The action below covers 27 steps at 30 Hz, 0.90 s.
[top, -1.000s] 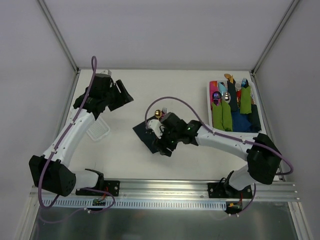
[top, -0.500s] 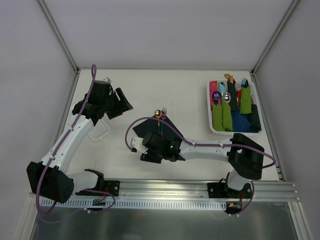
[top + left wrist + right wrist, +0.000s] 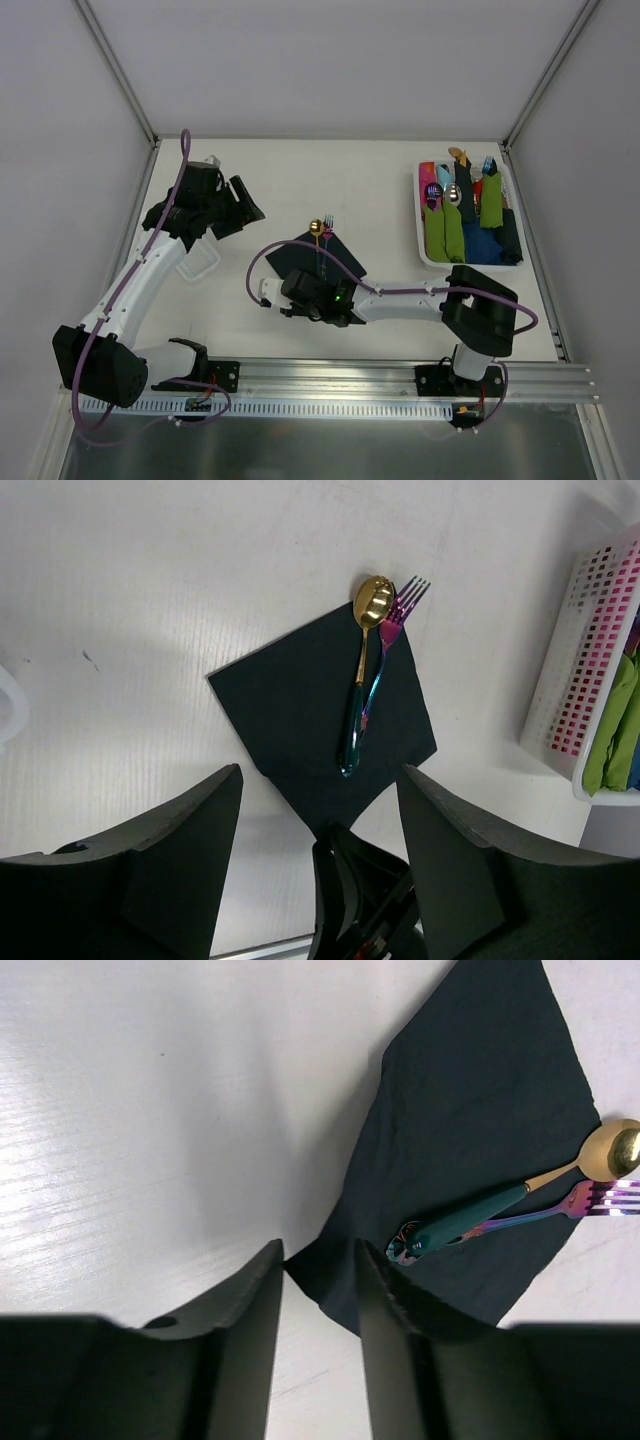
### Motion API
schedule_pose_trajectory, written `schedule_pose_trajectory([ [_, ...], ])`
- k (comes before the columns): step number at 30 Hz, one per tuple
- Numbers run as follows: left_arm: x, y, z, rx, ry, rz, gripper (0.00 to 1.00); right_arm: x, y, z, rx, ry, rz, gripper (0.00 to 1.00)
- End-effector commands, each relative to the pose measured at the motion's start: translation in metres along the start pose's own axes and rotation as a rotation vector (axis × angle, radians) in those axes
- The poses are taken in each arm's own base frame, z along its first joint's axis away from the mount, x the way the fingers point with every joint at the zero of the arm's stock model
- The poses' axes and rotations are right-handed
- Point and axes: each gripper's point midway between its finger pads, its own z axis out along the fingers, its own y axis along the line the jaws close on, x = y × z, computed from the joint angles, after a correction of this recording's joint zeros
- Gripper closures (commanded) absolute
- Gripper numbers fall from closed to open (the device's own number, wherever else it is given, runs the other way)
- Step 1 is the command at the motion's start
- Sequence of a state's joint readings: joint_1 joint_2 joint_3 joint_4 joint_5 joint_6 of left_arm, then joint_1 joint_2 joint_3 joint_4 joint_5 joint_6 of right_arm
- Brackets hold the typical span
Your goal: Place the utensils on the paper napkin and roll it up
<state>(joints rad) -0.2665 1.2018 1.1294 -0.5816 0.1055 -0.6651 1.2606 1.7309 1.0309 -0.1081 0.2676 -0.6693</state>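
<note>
The black paper napkin (image 3: 322,262) (image 3: 300,710) (image 3: 470,1130) lies flat mid-table, turned like a diamond. On its far-right part the utensils lie side by side: a gold-bowled spoon (image 3: 316,227) (image 3: 373,600) (image 3: 615,1150) and a purple-teal fork (image 3: 328,222) (image 3: 400,605) (image 3: 600,1198), heads past the far corner. My right gripper (image 3: 292,290) (image 3: 320,1255) sits low at the napkin's near corner, jaws narrowed but still apart, the corner lying between them. My left gripper (image 3: 242,200) (image 3: 320,772) hangs open above the table, left of the napkin, holding nothing.
A white basket (image 3: 425,215) (image 3: 580,680) at the far right holds green, pink and dark rolled bundles (image 3: 455,235). A small clear container (image 3: 197,262) rests under the left arm. The right arm stretches along the near side of the table.
My right gripper shifted slightly at the napkin's near corner, dropped low and narrowed its jaws. The left gripper barely shifted.
</note>
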Motion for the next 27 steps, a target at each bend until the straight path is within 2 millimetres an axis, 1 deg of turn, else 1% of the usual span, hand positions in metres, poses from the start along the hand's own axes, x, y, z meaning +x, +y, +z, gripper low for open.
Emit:
schedule_pose_trajectory([
  [1,-0.006,-0.005,-0.01,0.029,-0.022,-0.001,0.36,-0.012,-0.003,-0.009,0.02,-0.044,0.0,0.65],
  [4,-0.006,-0.006,-0.011,0.031,-0.022,0.001,0.36,-0.013,0.003,-0.012,-0.007,-0.046,0.003,0.67],
  [10,-0.006,-0.006,-0.011,0.035,-0.019,0.006,0.36,-0.017,0.01,-0.019,-0.052,-0.049,0.026,0.67],
  [12,-0.006,-0.006,-0.011,0.032,-0.019,0.006,0.36,-0.017,0.01,-0.02,-0.053,-0.045,0.023,0.65],
  [15,-0.006,-0.006,-0.01,0.032,-0.015,0.007,0.36,-0.014,0.008,-0.019,-0.049,-0.036,0.014,0.64],
  [18,-0.007,-0.006,-0.008,0.027,-0.015,0.008,0.36,-0.011,0.002,-0.018,-0.043,-0.032,0.026,0.67],
  [21,-0.007,-0.005,-0.007,0.024,-0.011,0.011,0.36,-0.012,-0.006,-0.02,-0.035,-0.04,0.028,0.79],
  [22,-0.006,-0.005,-0.006,0.024,-0.01,0.011,0.36,-0.013,-0.01,-0.02,-0.029,-0.043,0.031,0.88],
  [23,-0.006,-0.005,-0.005,0.023,-0.007,0.01,0.36,-0.014,-0.014,-0.021,-0.021,-0.046,0.034,0.91],
  [25,-0.007,-0.005,-0.004,0.022,-0.006,0.012,0.36,-0.016,-0.024,-0.023,-0.012,-0.052,0.039,0.96],
  [27,-0.006,-0.004,-0.003,0.018,-0.001,0.012,0.35,-0.019,-0.034,-0.023,-0.011,-0.054,0.052,0.96],
])
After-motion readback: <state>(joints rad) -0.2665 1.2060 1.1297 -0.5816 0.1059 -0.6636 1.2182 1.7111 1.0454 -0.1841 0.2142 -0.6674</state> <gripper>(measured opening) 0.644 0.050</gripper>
